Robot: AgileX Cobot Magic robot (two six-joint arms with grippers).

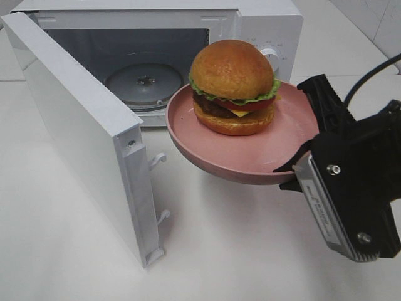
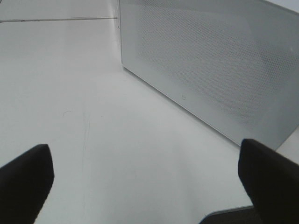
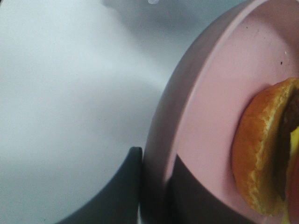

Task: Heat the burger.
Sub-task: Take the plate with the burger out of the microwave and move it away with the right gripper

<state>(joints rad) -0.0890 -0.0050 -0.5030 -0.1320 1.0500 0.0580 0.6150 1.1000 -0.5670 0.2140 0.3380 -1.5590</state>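
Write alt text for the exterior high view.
The right gripper holds a pink plate with a burger in the air before an open white microwave. The door swings out to the left, and the turntable inside is bare.

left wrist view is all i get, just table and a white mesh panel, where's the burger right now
Observer: The burger sits on a pink plate held up in the air just in front of the microwave.
Operator: who's holding it
Observer: The right gripper is clamped on the plate's rim; one finger sits under the edge.
Operator: is the microwave open
Observer: Yes. Your mesh panel is its door, swung wide, and the glass turntable inside is bare.
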